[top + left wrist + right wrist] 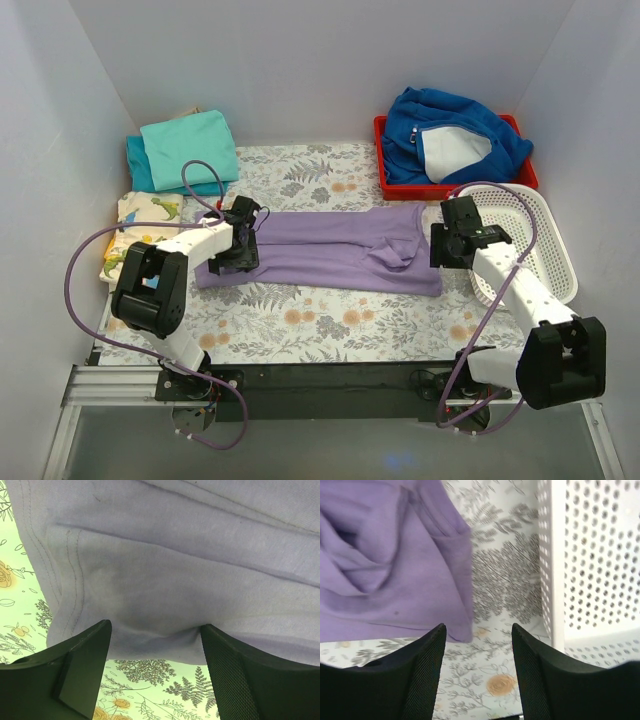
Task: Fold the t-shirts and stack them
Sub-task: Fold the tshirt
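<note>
The lavender-purple t-shirt (325,250) lies folded into a long band across the middle of the floral table cover. In the left wrist view its hemmed end (180,580) fills the frame. My left gripper (238,242) is open at the shirt's left end, its jaws (156,630) set wide apart astride the shirt's edge. My right gripper (450,245) is open and empty just off the shirt's right end, its jaws (479,630) over bare cover beside the shirt's corner (395,570). A folded turquoise tee (190,148) rests on a darker teal one (134,160) at the back left.
A red bin (385,185) at the back right holds the royal-blue fleece jacket (455,135). A white perforated basket (535,245) stands close to the right gripper and also shows in the right wrist view (590,555). A dinosaur-print cloth (140,215) lies at the left edge.
</note>
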